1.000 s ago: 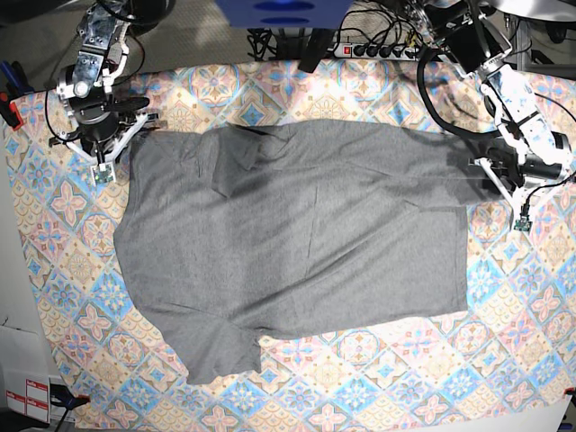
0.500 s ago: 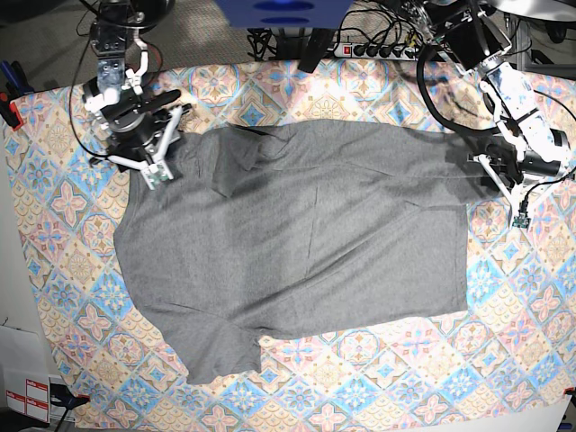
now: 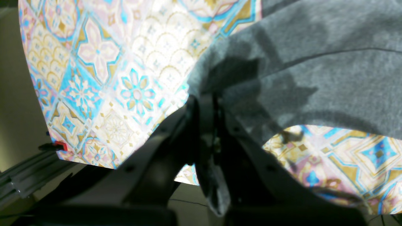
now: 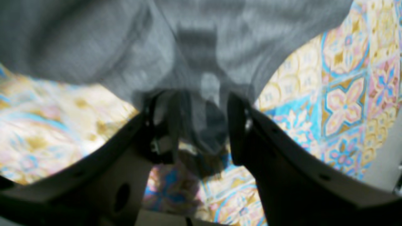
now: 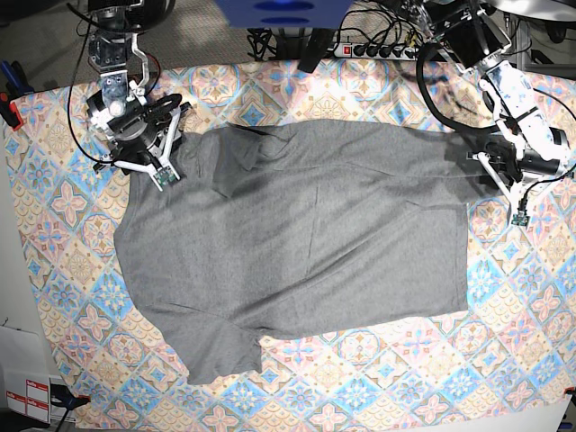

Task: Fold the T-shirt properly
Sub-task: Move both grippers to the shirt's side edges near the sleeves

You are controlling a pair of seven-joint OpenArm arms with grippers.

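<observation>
The grey T-shirt (image 5: 297, 243) lies spread flat across the patterned table, one sleeve pointing toward the front left. My left gripper (image 5: 489, 171) is at the shirt's right edge. In the left wrist view it (image 3: 204, 100) is shut on a pinch of the T-shirt (image 3: 314, 62), and cloth hangs down between its jaws. My right gripper (image 5: 171, 126) is at the shirt's far-left corner. In the right wrist view it (image 4: 198, 103) is open, its fingers (image 4: 238, 125) apart on either side of a fold of the T-shirt (image 4: 94, 40).
The patterned tablecloth (image 5: 360, 369) covers the table and shows all around the shirt. A power strip (image 5: 378, 49) with cables lies beyond the far edge, beside a blue object (image 5: 283, 11). The tablecloth's edge (image 3: 47, 131) drops off close to my left gripper.
My right arm has moved from the table's left edge inward to the shirt's corner, and its jaws have opened. The left gripper stays shut at the right edge.
</observation>
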